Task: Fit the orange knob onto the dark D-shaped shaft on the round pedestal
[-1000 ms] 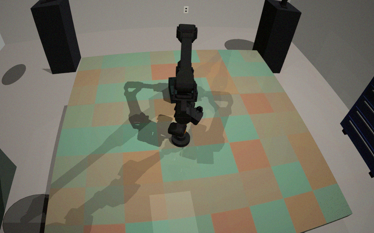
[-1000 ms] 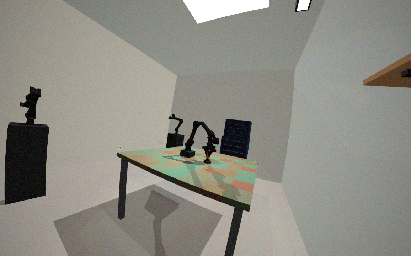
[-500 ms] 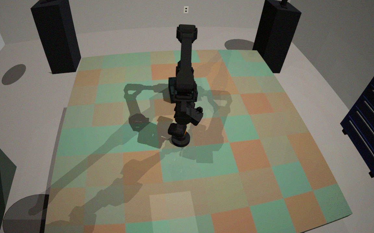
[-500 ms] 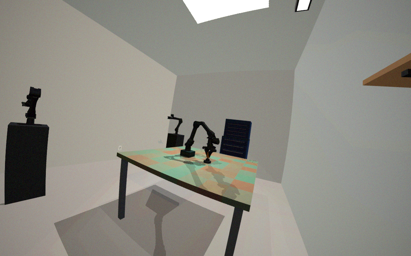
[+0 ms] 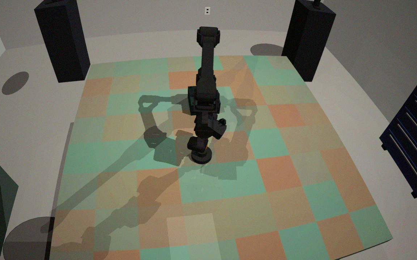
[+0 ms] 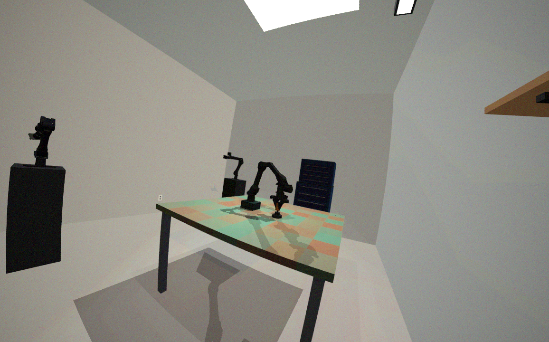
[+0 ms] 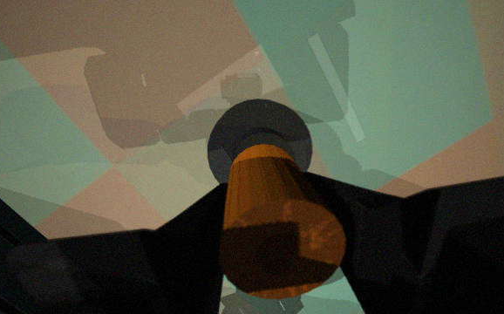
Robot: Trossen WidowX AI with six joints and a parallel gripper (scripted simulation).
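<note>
The orange knob (image 7: 274, 192) (image 6: 277, 207) stands upright between the fingers; in the top view only a sliver of the knob (image 5: 206, 146) shows. My gripper (image 7: 265, 185) is shut on the knob, directly over the pedestal. The dark round pedestal (image 7: 261, 113) (image 5: 201, 159) (image 6: 276, 215) stands on the table, with a smaller raised step at its middle. The knob's lower end is over this step; whether it touches the step I cannot tell. The shaft is hidden by the knob, and the knob's hole underneath does not show.
The arm's base (image 5: 192, 100) (image 6: 250, 205) stands behind the pedestal on the patchwork table (image 5: 236, 210) (image 6: 217, 225). Shadows of the arm fall across the tabletop. Two black stands (image 5: 63, 42) (image 5: 308, 38) and a blue drawer cabinet (image 5: 416, 135) (image 6: 315, 185) are off the table.
</note>
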